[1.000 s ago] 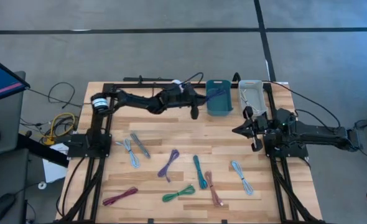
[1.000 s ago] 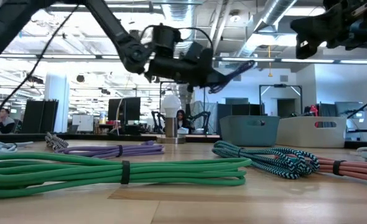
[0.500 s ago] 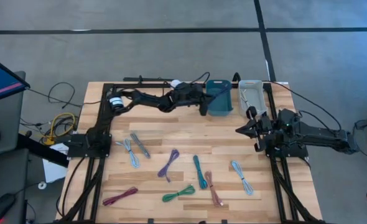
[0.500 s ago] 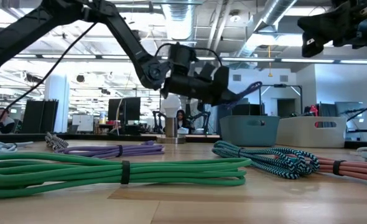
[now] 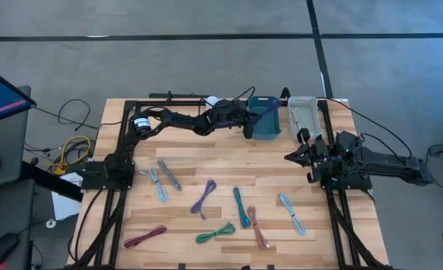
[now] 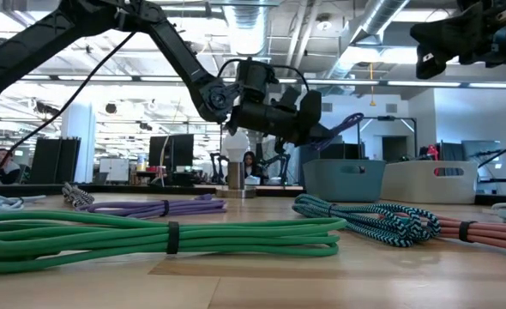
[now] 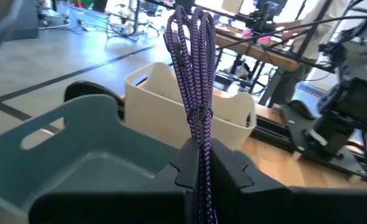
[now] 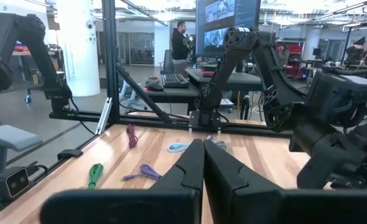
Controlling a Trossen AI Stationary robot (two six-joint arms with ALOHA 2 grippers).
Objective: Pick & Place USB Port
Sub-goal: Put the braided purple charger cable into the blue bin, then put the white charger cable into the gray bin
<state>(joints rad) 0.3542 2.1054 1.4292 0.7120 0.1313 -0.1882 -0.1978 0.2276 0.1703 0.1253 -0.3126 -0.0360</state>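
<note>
Since a second earlier, the left gripper [image 5: 246, 129] had moved slightly farther over the teal bin [image 5: 265, 126] and down, its fingers clamped narrow on a purple cable [image 7: 195, 93] that stuck out over the bin's opening. That looked like the carry-to-bin step; next it needed to let go. Across the table, the right gripper [image 5: 290, 157] waited shut and empty, barely shifted.

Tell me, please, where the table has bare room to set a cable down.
Bare wood lies between the left hand by the teal bin and the purple cable below. The front is crowded with bundles around the teal cable.
</note>
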